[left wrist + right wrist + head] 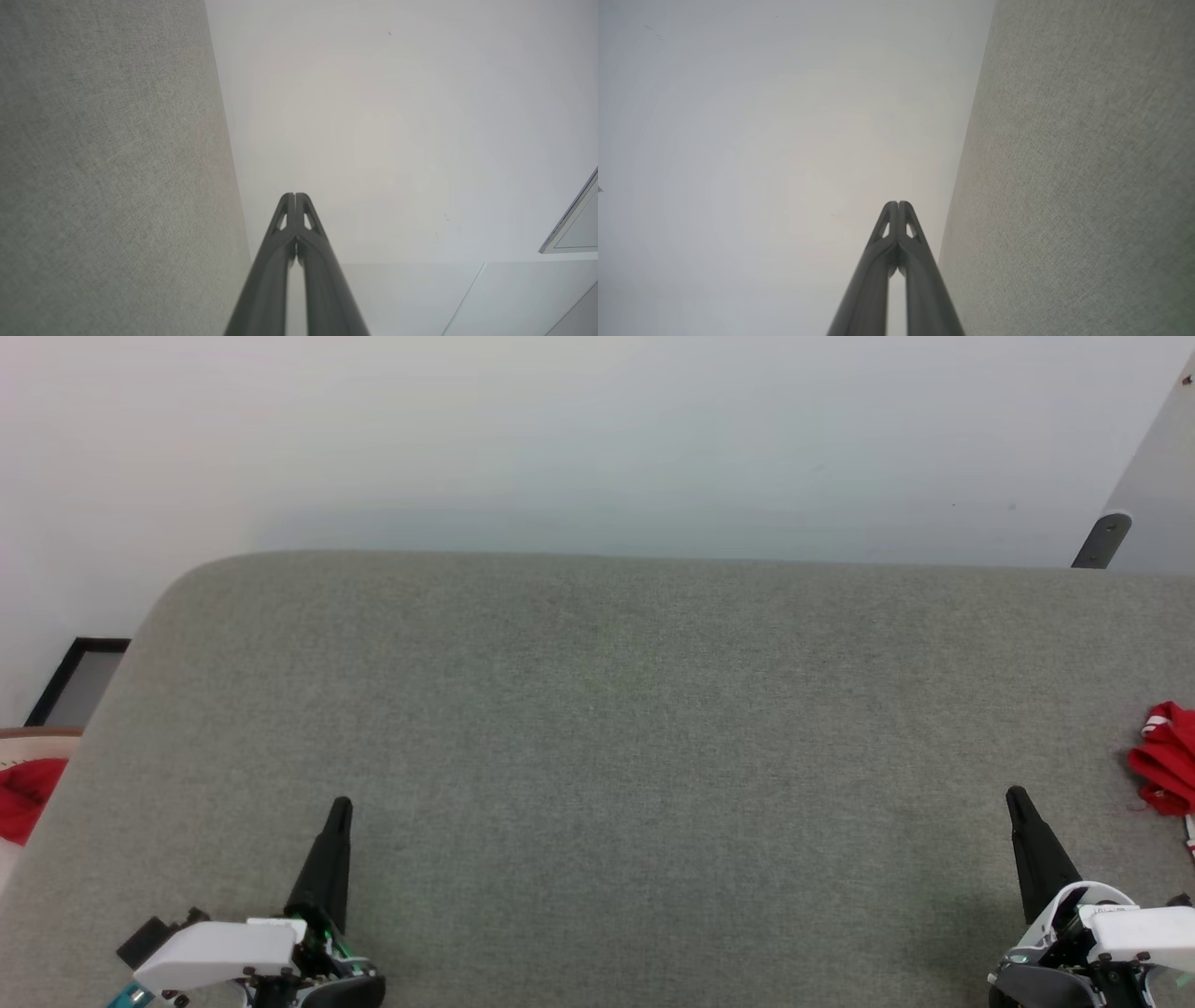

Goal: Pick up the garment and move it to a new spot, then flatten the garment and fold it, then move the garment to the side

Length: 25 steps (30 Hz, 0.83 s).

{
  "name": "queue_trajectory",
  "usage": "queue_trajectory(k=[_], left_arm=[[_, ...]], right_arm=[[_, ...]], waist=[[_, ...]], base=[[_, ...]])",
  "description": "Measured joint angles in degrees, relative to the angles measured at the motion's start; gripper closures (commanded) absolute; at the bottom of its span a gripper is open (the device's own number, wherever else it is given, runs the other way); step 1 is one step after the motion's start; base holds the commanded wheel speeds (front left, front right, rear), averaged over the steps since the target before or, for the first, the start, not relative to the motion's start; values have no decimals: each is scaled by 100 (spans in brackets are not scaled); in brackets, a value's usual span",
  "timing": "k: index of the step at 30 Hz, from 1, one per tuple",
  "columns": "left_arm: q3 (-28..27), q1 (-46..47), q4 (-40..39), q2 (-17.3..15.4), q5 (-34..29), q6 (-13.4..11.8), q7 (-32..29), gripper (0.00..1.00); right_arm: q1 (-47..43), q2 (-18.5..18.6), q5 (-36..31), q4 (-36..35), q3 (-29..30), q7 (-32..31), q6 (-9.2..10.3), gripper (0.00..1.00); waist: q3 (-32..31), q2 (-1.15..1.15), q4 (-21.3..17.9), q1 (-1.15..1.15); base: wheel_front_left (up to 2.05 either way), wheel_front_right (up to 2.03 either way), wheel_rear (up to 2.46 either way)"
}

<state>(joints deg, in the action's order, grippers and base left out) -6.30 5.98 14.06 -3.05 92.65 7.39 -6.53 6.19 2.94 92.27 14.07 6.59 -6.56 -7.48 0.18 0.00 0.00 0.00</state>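
Note:
The garment [1167,761], bright red with bits of white striped trim, lies bunched at the far right edge of the grey fabric table [616,728], partly cut off by the frame. My right gripper [1016,795] is shut and empty, a short way left of and nearer than the garment. Low on the left side, my left gripper [341,804] is likewise shut and holds nothing. In the left wrist view the left gripper [294,195] has its tips pressed together above the table surface [107,177]. The right wrist view shows the right gripper [898,203] closed the same way.
A plain red cloth [26,793] rests off the table's left edge on a beige rim [37,735]. A black-framed panel [79,679] sits behind it. A grey bracket [1102,541] stands past the far right corner. A white wall [597,439] runs behind the table.

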Motion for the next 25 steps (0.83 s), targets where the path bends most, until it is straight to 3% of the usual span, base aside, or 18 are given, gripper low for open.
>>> queue_trajectory(k=[25], left_arm=[[-7,1,0,3,-4,0,0,100]], right_arm=[[0,0,0,0,0,0,0,100]], waist=[[0,0,0,0]], base=[[0,0,0]])
